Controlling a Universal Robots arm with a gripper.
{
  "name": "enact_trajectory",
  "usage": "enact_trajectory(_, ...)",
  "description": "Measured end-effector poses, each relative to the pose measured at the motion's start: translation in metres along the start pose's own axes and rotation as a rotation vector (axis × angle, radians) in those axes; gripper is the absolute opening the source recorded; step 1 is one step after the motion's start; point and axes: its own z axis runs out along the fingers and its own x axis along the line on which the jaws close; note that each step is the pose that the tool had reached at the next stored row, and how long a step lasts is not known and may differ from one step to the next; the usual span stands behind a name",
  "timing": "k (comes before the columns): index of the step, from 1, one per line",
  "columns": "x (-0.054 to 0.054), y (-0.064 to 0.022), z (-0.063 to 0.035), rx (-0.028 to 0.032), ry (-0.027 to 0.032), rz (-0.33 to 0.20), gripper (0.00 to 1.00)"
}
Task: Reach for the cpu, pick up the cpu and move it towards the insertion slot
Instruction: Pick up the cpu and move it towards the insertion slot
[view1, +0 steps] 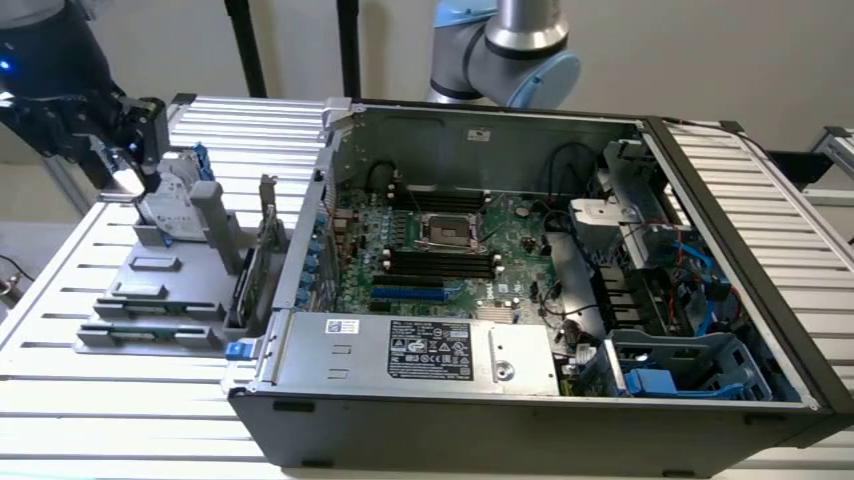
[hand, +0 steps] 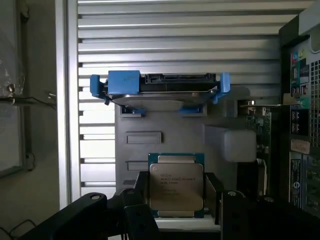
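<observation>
Exterior view: even, diffuse indoor light, bright on the slatted table (view1: 147, 400) and pale wall; the computer case (view1: 534, 420) interior is darker, with soft shadow under its rim. Wrist view: dimmer and bluish, mildly soft throughout; bands of glare cross the table slats, the cpu (hand: 176, 186) face reflects dully, and the gripper (hand: 175, 220) reads nearly black.

"Where is the cpu (hand: 176, 186)?"
"Right between the fingers (hand: 141, 200) of the gripper (hand: 177, 202)."
"What sits past the fingers?"
"The hard drive (hand: 160, 90), standing up on the stand (hand: 165, 122), further out than the chip."
"And the insertion slot (view1: 442, 231)?"
"Inside the computer case (view1: 534, 420), well apart from the fingers, on the exterior view's right."
</observation>
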Motion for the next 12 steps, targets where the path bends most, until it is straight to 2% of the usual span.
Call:
enact_trajectory(5,-0.022,0.0021,-0.0206,-0.0008,0.0001,0.000,0.54)
enact_trajectory(12,-0.054,0.0038,-0.0326,-0.0020,0.0001,0.000,0.54)
